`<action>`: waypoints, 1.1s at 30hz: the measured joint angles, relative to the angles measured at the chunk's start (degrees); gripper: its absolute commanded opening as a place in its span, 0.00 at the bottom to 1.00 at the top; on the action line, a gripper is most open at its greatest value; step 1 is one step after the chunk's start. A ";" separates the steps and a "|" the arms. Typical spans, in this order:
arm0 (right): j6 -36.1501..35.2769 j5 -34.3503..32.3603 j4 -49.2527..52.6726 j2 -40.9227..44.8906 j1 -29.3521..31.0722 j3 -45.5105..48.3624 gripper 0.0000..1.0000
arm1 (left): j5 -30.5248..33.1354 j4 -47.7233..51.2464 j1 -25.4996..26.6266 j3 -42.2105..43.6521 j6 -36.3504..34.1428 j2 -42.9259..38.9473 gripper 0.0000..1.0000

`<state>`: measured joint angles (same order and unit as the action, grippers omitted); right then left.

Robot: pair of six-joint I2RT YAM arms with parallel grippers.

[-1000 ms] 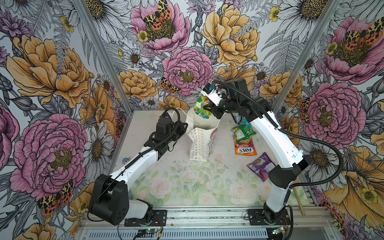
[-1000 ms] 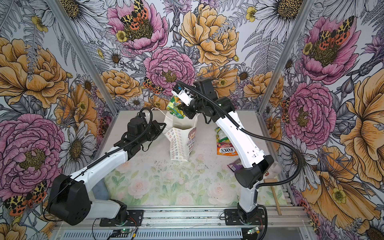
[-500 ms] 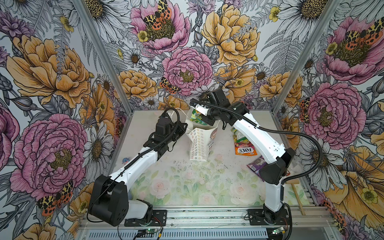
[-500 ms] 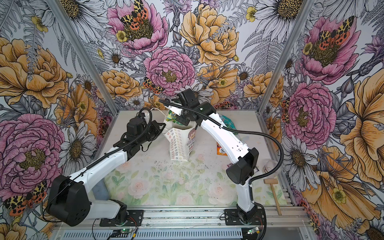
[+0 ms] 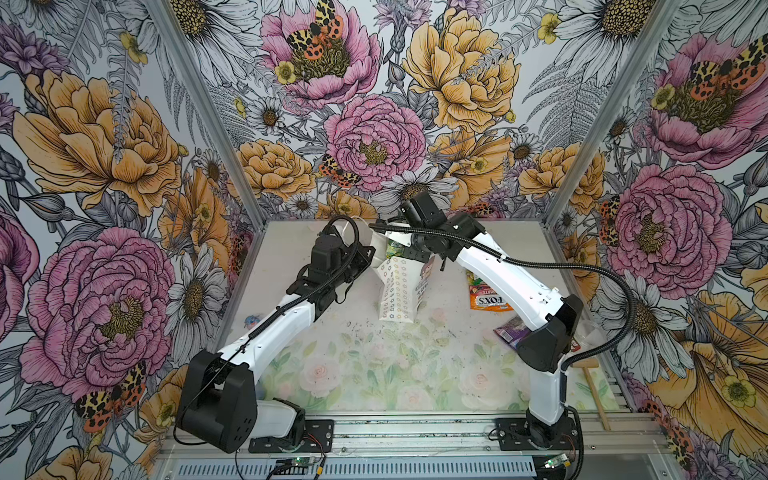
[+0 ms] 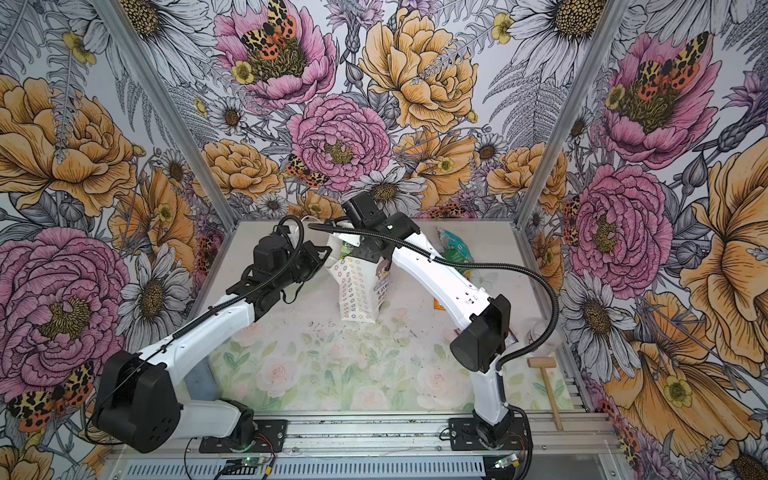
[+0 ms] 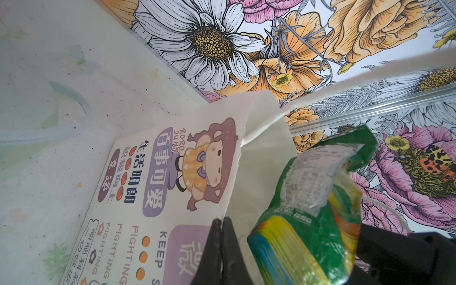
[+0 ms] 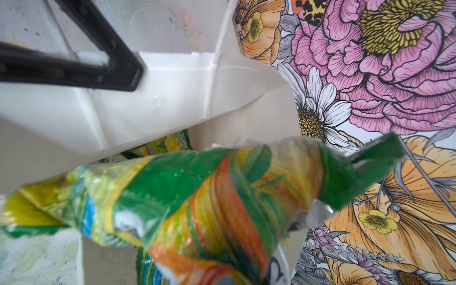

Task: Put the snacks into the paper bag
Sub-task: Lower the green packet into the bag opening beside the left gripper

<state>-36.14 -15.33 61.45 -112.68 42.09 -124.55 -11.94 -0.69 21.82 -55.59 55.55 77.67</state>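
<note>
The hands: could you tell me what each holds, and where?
Left hand: paper bag, by its top rim. Right hand: green-yellow snack, grip point hidden.

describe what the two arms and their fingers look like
Both the left arm and right arm have white links with bulky black joint housings. A black ribbed cable runs along each. The fingers are thin, flat and black.

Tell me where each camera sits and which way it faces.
Both top views: high in front, facing down and back; left arm and right arm show.
Left wrist: beside the bag, facing along its printed side; left gripper shows, pinching its rim.
Right wrist: over the bag's mouth, facing in; no own part shows.
Both wrist views share bag and green packet.
</note>
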 measured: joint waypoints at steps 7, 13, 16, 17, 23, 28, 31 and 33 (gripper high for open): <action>-1.07 -0.57 1.16 2.32 1.14 2.54 0.00 | 0.00 -0.02 0.00 0.09 0.02 0.00 0.00; -2.75 -0.50 3.26 4.52 2.25 3.69 0.00 | -0.15 -0.02 0.00 0.15 0.02 -0.11 0.00; -3.50 -0.11 4.39 5.18 2.54 3.91 0.00 | -0.15 -0.02 0.00 0.15 0.02 -0.26 0.00; -3.82 0.15 4.83 5.35 2.56 4.00 0.00 | -0.15 -0.02 0.00 0.15 0.02 -0.33 0.00; -4.04 1.25 6.56 5.42 2.58 4.02 0.00 | -0.15 0.07 0.02 0.15 0.02 -0.63 0.00; -4.02 2.01 8.00 5.42 3.72 3.98 0.07 | -0.17 0.44 0.02 0.15 0.02 -0.76 0.00; -4.02 2.14 8.76 5.27 4.42 3.63 0.10 | -0.22 0.46 0.07 0.15 0.00 -0.76 0.00; -4.02 2.16 9.09 4.98 4.52 3.17 0.11 | -0.22 0.48 0.07 0.15 0.02 -0.79 0.00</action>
<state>-40.16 -13.17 70.54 -107.70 46.61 -121.38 -12.16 -0.21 21.89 -55.44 55.57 76.88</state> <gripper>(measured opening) 0.190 0.050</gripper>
